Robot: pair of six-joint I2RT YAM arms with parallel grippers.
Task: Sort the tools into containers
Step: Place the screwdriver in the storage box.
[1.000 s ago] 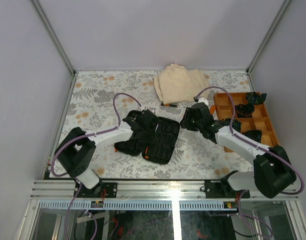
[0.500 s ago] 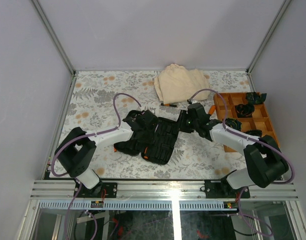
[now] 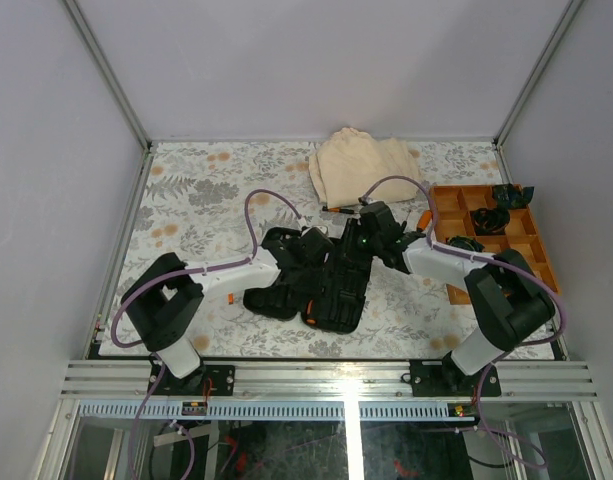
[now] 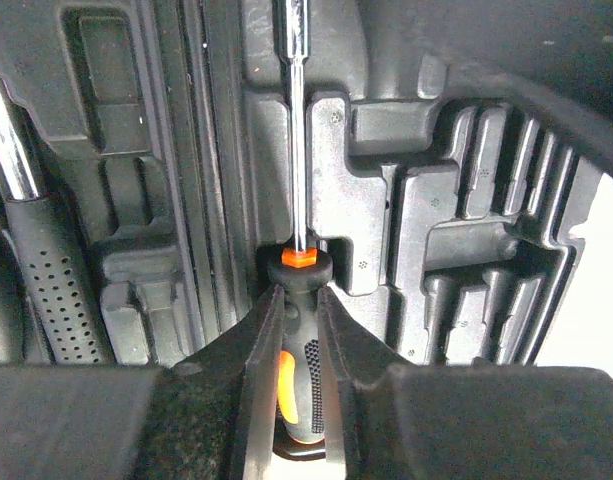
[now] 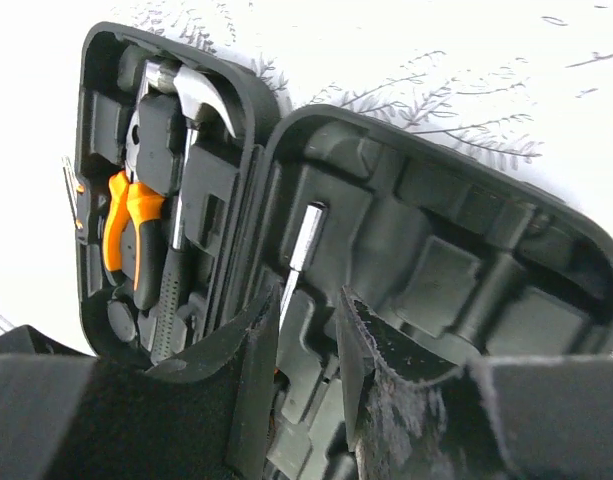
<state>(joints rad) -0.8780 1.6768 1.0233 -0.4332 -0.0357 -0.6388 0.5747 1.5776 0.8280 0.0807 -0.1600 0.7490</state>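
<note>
Closing on screwdriver (image 4: 299, 262), left pincer (image 4: 296, 297), seemingly inside case (image 4: 426, 210).

From above you can't see either set of fingertips: the arms (image 3: 236, 272) cover them and the middle of the case (image 3: 338, 305). The dark things in the tray (image 3: 448, 205) are too small to name. In the left wrist view the screwdriver (image 4: 298, 262) runs off the top edge, and its handle end shows between the fingers (image 4: 258, 380). In the right wrist view only its shaft shows above the right end effector (image 5: 306, 315).
</note>
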